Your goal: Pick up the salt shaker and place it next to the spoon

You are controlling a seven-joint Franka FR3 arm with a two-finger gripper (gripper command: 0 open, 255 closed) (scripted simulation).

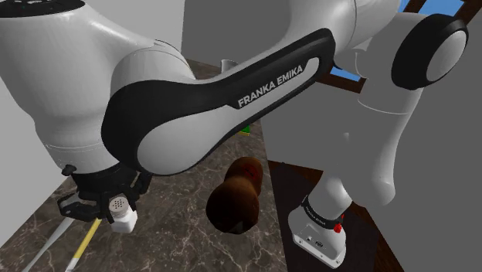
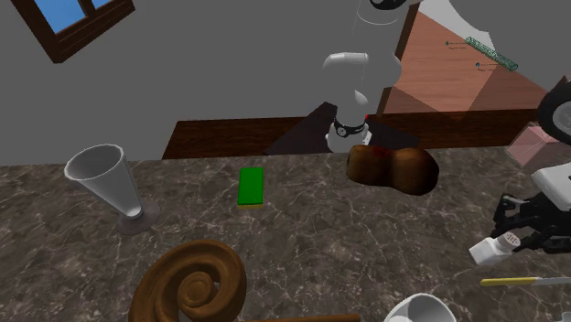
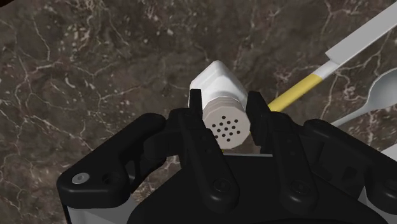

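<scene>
The salt shaker [image 3: 219,105] was a squarish white bottle with a pale, round cap pierced by a cluster of small dark holes. The jaws pinched it at the cap, one black finger [image 3: 196,102] on each side, with the holed top facing the wrist camera. It hung tilted over the dark, white-veined marble tabletop [image 3: 95,63], just beside a yellow-handled knife [image 3: 296,95] and near a grey spoon [image 3: 375,95]. Whether its base touched the tabletop could not be told. White capitals on the arm's black link [image 1: 278,83] read "FRANKA EMIKA".
</scene>
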